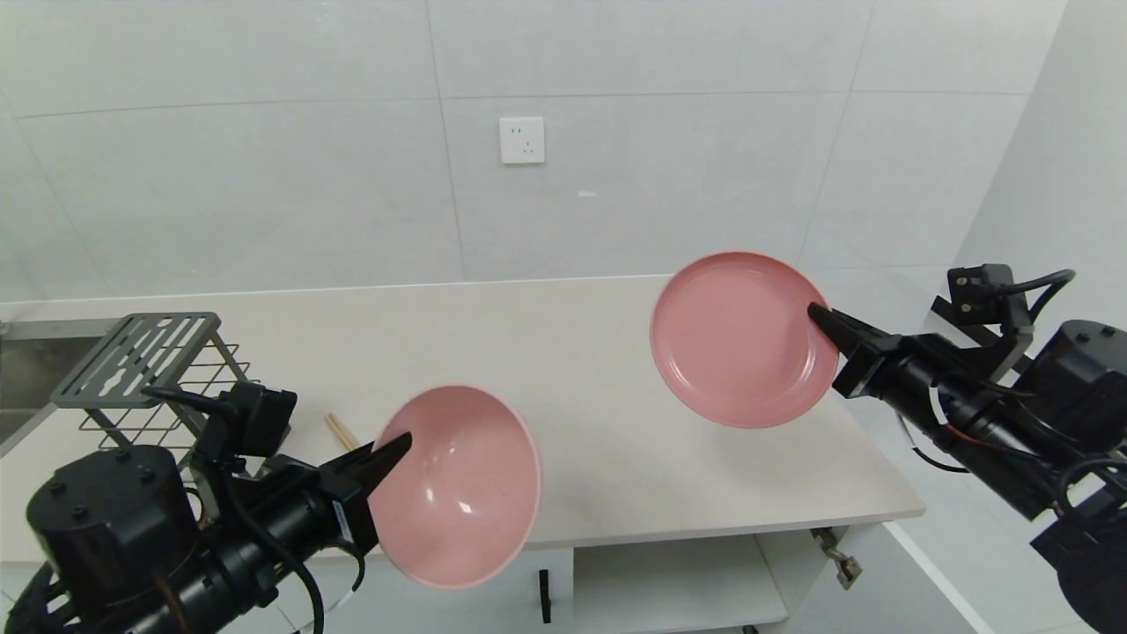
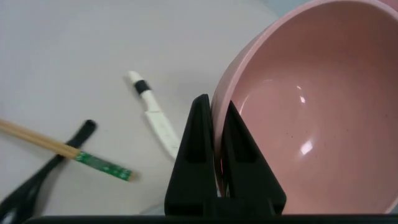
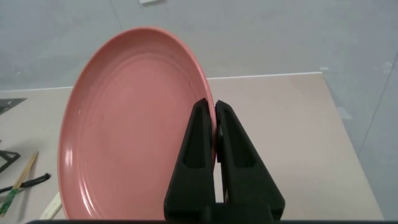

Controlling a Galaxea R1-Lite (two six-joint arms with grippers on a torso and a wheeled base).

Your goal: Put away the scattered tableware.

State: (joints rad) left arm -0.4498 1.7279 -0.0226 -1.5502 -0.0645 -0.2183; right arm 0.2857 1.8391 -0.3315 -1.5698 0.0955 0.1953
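While left claw (image 1: 403, 438) clamps the bowl (image 1: 467, 493), right claw (image 1: 815, 311) clamps the plate (image 1: 735, 339).

The head camera sits high behind both arms and looks forward and down over the bench (image 1: 616, 352), facing the tiled wall (image 1: 660, 132) at 12 o'clock. The left arm enters from 7 o'clock, the right from 4 o'clock. The left wrist camera rides just behind the left pincer (image 2: 216, 106), sighting along its fingers steeply down at the bench top, very near the clamped pink bowl (image 2: 311, 112). The right wrist camera sits likewise behind the right pincer (image 3: 212, 106), near its gripped pink plate (image 3: 130, 118), facing across the bench to the wall. All three views share the chopsticks (image 1: 339, 431).
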